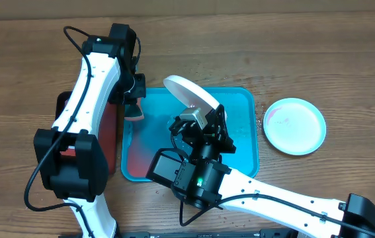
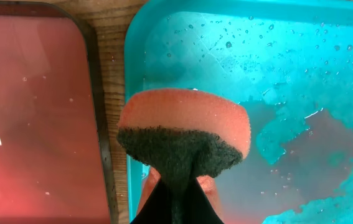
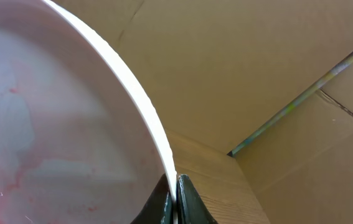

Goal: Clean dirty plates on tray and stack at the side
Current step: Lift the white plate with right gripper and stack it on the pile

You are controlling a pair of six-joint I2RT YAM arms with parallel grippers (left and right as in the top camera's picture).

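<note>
**White Plate Tilting Over the Wet Tray**

The turquoise tray (image 1: 141,145) is lying wet and pink-streaked on the wooden table (image 1: 346,53), with a dark-red tray (image 1: 110,142) sitting at its nine o'clock. The right gripper (image 3: 175,186) is clamping the rim of a smeared white plate (image 1: 190,96), tilting it above the tray. A mint-rimmed plate (image 1: 295,125) is resting on the table at three o'clock. The left gripper (image 2: 173,196) is pinching an orange sponge (image 2: 185,118) over the tray's ten o'clock corner.

Makeshift robot lab — wooden table (image 1: 346,53), cardboard walls (image 3: 257,62) beyond it.
</note>
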